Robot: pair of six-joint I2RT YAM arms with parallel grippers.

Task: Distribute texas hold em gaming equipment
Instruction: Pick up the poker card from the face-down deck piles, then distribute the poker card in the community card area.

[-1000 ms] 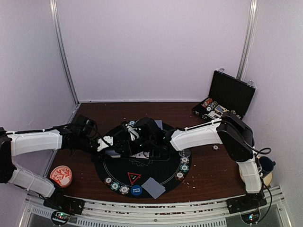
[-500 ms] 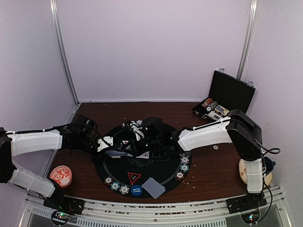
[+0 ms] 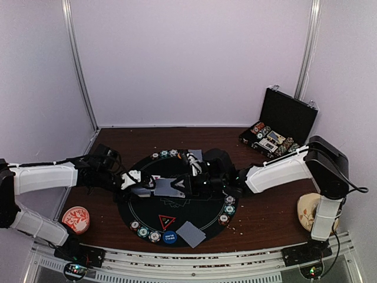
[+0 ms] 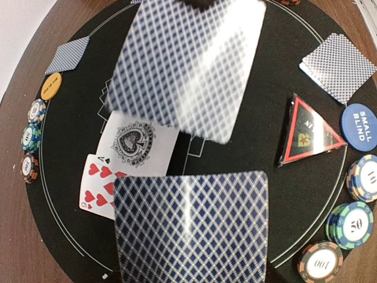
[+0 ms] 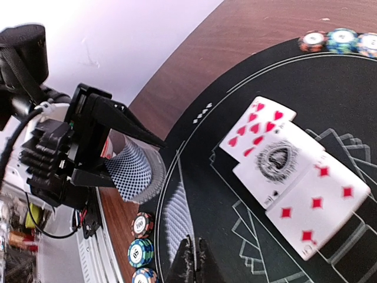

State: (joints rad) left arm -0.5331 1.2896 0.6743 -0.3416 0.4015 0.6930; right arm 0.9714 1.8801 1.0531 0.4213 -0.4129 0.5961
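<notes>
Two claws over black mat point(image 4: 259, 82). Left gripper point(image 5: 139, 162) part-closed, clamping card deck point(image 4: 191, 227), back pattern showing. Right gripper point(image 5: 189, 254) pinched tight on single card point(image 4: 188, 65) (blurred in left wrist view), held above mat just beside deck. Three face-up cards point(image 5: 277, 159) overlap at mat centre. Red triangle marker point(image 4: 306, 130) and poker chips point(image 4: 352, 223) near rim.

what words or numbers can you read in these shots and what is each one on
"SMALL BLIND": on the blue button disc.
"50": on the green-and-blue poker chip.
"100": on the dark striped poker chip, upside down in the left wrist view.
"A": corner index of the ace of spades.
Too small or blurred to read: the lettering on the red triangle marker and the orange button disc.
</notes>
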